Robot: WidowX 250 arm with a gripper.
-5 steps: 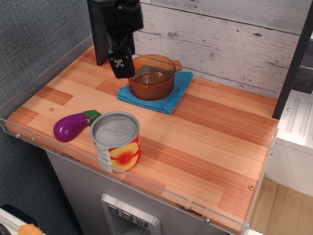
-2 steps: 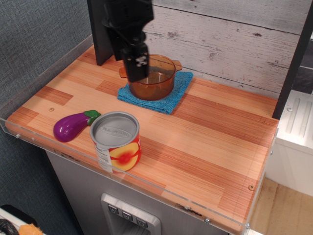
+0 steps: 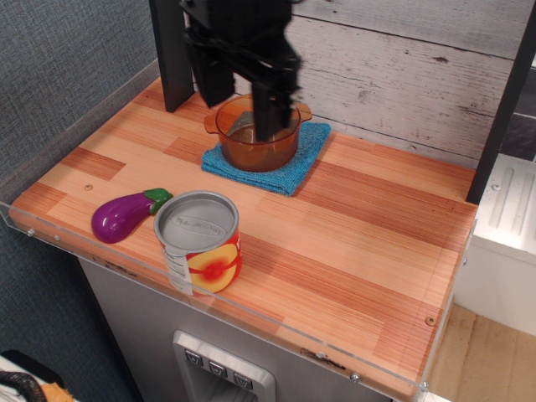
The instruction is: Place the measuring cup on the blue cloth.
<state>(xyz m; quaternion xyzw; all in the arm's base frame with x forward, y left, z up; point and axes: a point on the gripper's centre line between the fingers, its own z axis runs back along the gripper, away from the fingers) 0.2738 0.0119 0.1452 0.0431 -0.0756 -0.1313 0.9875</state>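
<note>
1 measuring cup (image 3: 251, 144) upright on blue cloth (image 3: 289, 172); pincer (image 3: 270, 126) state unclear.

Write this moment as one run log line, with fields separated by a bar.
measuring cup: upright on blue cloth | hand: over the cup, state unclear | can, eggplant: front left of table

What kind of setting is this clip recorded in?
Probably a mock kitchen counter in a lab: a wooden tabletop with a clear plastic edge, a plank-pattern backdrop, and props like a toy eggplant and tin can.
</note>
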